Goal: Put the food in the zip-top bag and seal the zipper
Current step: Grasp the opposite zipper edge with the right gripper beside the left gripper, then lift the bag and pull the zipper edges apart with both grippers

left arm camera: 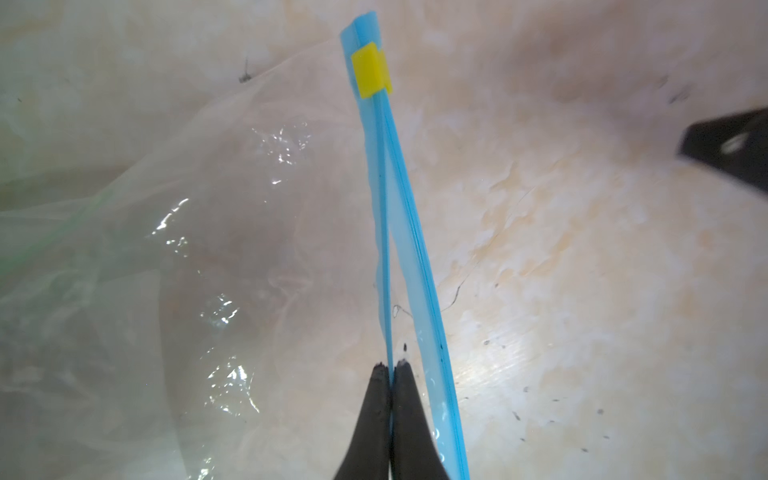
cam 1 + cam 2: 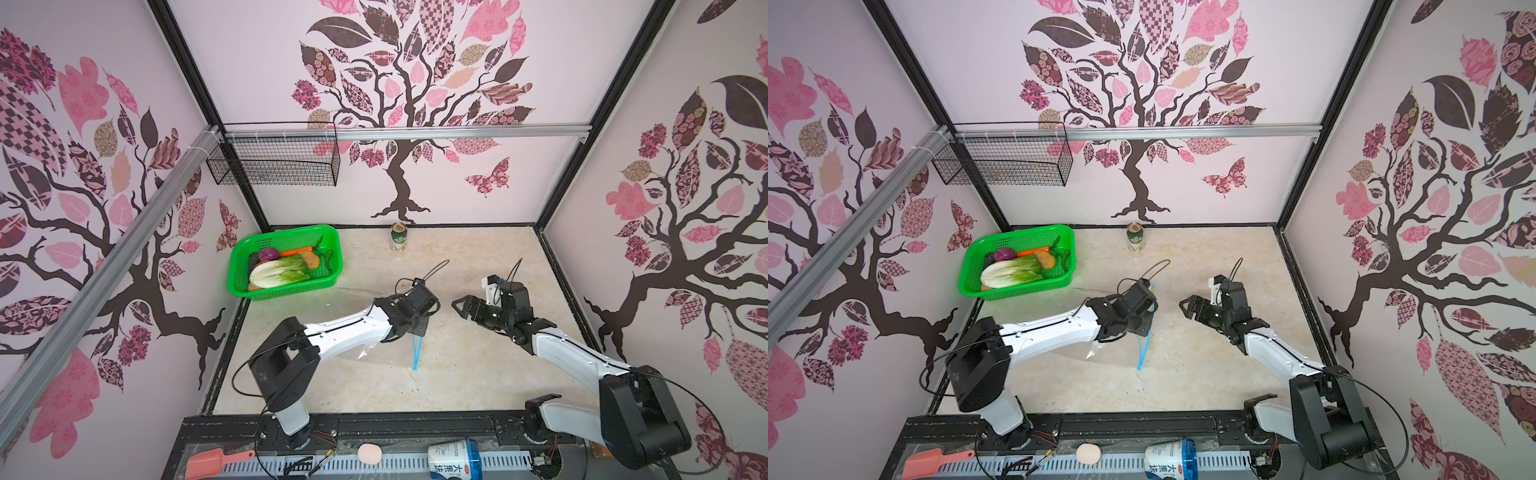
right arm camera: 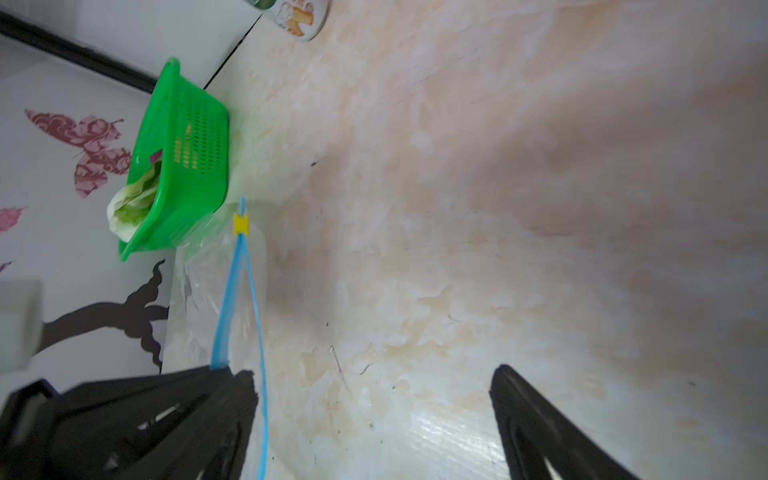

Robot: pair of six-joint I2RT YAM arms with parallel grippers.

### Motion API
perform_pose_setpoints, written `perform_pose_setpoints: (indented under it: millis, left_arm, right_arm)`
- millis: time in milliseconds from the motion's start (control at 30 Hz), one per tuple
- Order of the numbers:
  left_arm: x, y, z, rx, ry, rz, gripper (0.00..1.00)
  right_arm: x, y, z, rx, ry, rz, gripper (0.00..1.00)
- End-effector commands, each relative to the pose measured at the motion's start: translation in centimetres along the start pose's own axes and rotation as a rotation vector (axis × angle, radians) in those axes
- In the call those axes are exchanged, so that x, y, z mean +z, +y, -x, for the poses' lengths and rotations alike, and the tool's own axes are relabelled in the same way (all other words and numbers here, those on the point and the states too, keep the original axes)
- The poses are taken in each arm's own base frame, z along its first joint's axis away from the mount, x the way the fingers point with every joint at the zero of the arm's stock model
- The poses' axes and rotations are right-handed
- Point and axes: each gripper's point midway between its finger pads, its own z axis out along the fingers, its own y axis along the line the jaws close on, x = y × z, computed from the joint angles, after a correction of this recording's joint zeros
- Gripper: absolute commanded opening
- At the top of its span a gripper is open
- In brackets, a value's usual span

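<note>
1. The green basket sat at the far corner of the table. All the food lay inside it, the cabbage on top.
2. The bag lay on the table just beside the basket, on the side toward the robot. Nothing was in it.
3. Its zipper ran away from the basket. The yellow slider sat at the end nearest the basket, and the two blue lips stood parted, so the mouth was open.
4. The left claw was clenched on one lip only, toward the end far from the basket. The other lip lay free just beside it.
5. The right claw hung spread wide and grasped nothing. It was on the far side of the zipper from the basket and not touching the bag.
6. The clear film looked light, limp and slippery, so a pinch on it would likely slide or only bunch the plastic.
7. The blue strip looked stiffer and seemed the better hold. The free lip was the likely place for the right claw to pull the mouth wide.
8. The cabbage looked bulky. It would probably need a grip across its middle and a wide-open mouth.
</note>
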Motion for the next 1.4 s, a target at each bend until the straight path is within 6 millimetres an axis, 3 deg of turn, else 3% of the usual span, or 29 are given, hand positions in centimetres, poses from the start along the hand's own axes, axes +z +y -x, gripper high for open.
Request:
perform_pose_setpoints:
  millis: [0, 133, 333, 600, 867, 1000, 1067, 1200, 1300, 1367]
  left_arm:
    - [-3.1, -1.4, 3.6, -0.06, -0.123, -0.123, 0.0]
    - [-4.9, -1.5, 4.7, -0.085, -0.18, -0.161, 0.0]
    - [-5.5, -0.9, 4.5, -0.104, -0.2, -0.157, 0.0]
    - [-5.6, -0.5, 4.1, -0.123, -0.208, -0.153, 0.0]
    - [-6.1, -1.2, 4.5, -0.117, -0.214, -0.19, 0.0]
    - [-6.7, -1.4, 4.8, -0.123, -0.223, -0.204, 0.0]
    - [-7.2, -1.6, 5.1, -0.125, -0.229, -0.22, 0.0]
    - [-8.5, -2.5, 6.0, -0.122, -0.249, -0.268, 0.0]
    - [-9.7, -3.6, 7.2, -0.09, -0.26, -0.311, 0.0]
    - [-10.5, -4.5, 8.4, -0.06, -0.275, -0.338, 0.0]
  right_arm:
    - [0.5, 3.6, 0.0, -0.018, 0.018, 0.139, 0.85]
    - [0.9, 6.7, 0.0, -0.034, 0.048, 0.254, 0.77]
    - [0.2, 10.8, 0.3, -0.08, 0.06, 0.383, 0.74]
    - [-2.0, 12.0, 0.7, -0.138, -0.01, 0.379, 0.72]
    - [-0.1, 12.0, -1.4, -0.166, 0.042, 0.348, 0.64]
    - [1.3, 12.4, -2.0, -0.175, 0.076, 0.358, 0.47]
    - [1.9, 12.3, -2.1, -0.179, 0.094, 0.357, 0.29]
    - [1.7, 12.1, -1.3, -0.219, 0.075, 0.309, 0.04]
    - [0.4, 9.8, 1.5, -0.264, -0.039, 0.088, 0.0]
    - [-1.6, 8.7, 3.5, -0.312, -0.129, -0.045, 0.0]
